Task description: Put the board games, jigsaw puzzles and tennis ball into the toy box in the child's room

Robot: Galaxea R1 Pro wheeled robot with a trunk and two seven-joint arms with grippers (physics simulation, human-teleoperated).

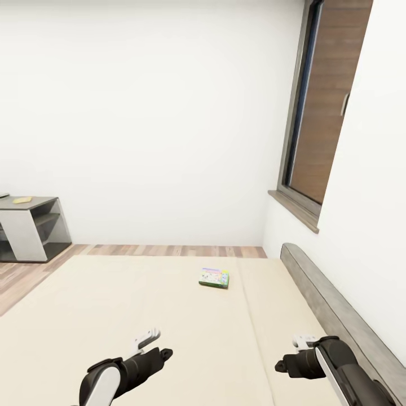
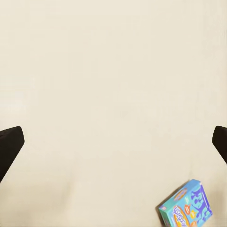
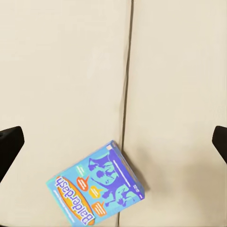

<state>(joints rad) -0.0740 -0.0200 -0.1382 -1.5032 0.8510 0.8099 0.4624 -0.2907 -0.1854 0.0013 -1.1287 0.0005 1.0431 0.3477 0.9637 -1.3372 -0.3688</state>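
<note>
Head view: wide bed (image 1: pixel 141 316) with plain beige mattress ahead of the robot, grey headboard (image 1: pixel 332 304) running along the right side. Both arms reach low over the near part of the mattress.

Left claw (image 1: pixel 148 337): over bare mattress. In the left wrist view its dark fingertips (image 2: pixel 10 146) sit far apart at the frame edges with nothing between them, so it is released and empty.

Right claw (image 1: pixel 301 341): also spread wide in its wrist view, dark fingertips (image 3: pixel 9 149) at both edges, nothing gripped.

Blue board game (image 3: pixel 97 187), a flat box printed "Balderdash": lies flat on the mattress below the right claw, one edge at the mattress seam (image 3: pixel 126 85). A corner of the same box also appears in the left wrist view, off to one side of the left claw, not between its fingers.

Second board game (image 1: pixel 214 278), green-edged with a pale lid: flat on the mattress well ahead of both claws, between them in line, just left of the seam.

Grey bench (image 1: pixel 31 225) stands far left against the white wall, a small yellowish item (image 1: pixel 22 199) on top, too small to identify. Wood-plank floor (image 1: pixel 169 250) beyond the bed; window (image 1: pixel 321 101) on the right wall.
</note>
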